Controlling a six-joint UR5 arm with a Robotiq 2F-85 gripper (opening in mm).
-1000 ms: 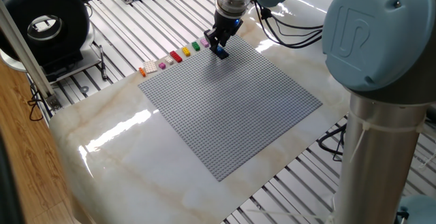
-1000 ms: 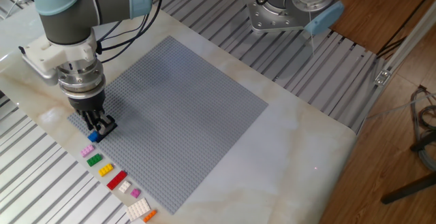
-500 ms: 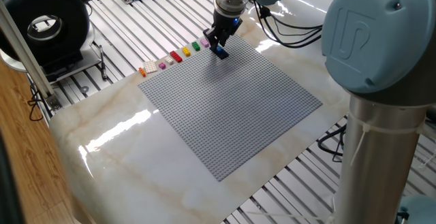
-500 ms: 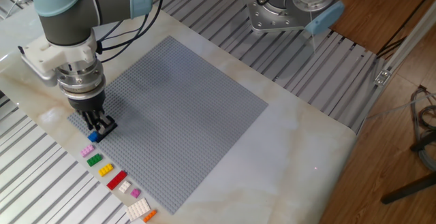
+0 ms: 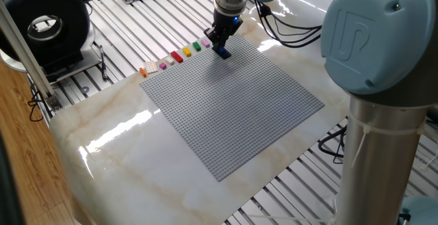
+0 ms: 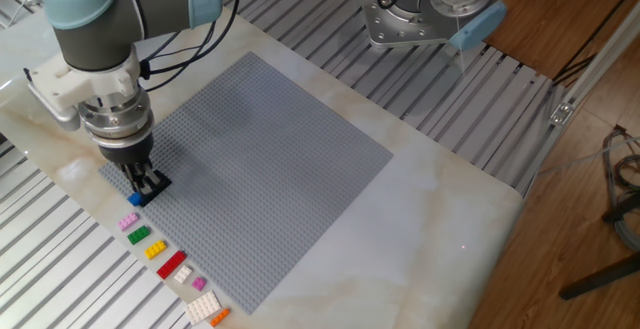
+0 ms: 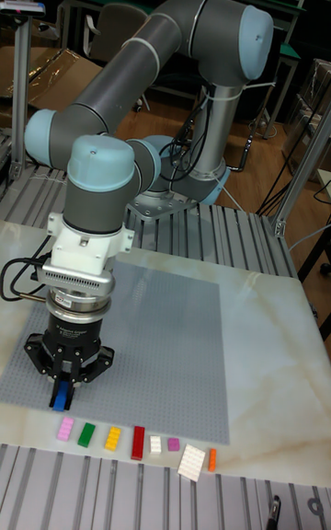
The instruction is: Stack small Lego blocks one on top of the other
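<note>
Tall fixed view: gripper point(image 7: 62, 394) points straight down over the near-left corner of the grey baseplate point(image 7: 175, 346), fingers pinching a blue brick point(image 7: 62, 396) that lies flat lengthwise between them.
Gripper state: pressed together on the blue brick; whether the brick's underside touches the baseplate cannot be told.
Loose bricks, tall fixed view: a row lies on the marble table point(image 7: 267, 383) just off the baseplate's near edge, from the picture's left a pink brick point(image 7: 65, 430), green brick point(image 7: 86, 434), yellow brick point(image 7: 112, 438), long red brick point(image 7: 138, 443), small white brick point(image 7: 155, 444), a second small pink brick point(image 7: 173, 444), larger white plate point(image 7: 192, 461), and orange brick point(image 7: 211, 459).
Spacing: bricks in the row lie apart from one another, none stacked.
Other fixed view: gripper point(image 6: 141, 186) stands at the baseplate corner with the blue brick point(image 6: 136, 198) showing at the fingertips, just beside the end of the row.
One fixed view: gripper point(image 5: 220, 46) sits at the far corner of the baseplate point(image 5: 233, 105), the row running away along the plate's edge to the picture's left.
Dark navy brick: a dark shape shows under the fingers, too small to identify.
</note>
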